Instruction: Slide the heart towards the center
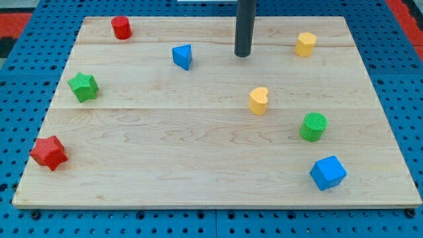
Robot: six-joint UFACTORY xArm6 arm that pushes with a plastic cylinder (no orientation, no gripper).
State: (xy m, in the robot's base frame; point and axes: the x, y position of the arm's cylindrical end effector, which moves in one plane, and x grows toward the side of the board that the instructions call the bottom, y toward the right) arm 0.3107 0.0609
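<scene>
A yellow heart block (259, 101) lies on the wooden board (198, 165), right of the middle. My tip (242, 55) rests on the board toward the view's top, above and slightly left of the heart, a clear gap apart from it. A blue triangle block (183, 56) sits to the left of the tip.
A yellow block (305, 44) lies at the top right, a red cylinder (121, 28) at the top left. A green star (83, 86) and a red star (49, 153) sit on the left edge. A green cylinder (313, 127) and a blue cube (328, 172) lie at the lower right.
</scene>
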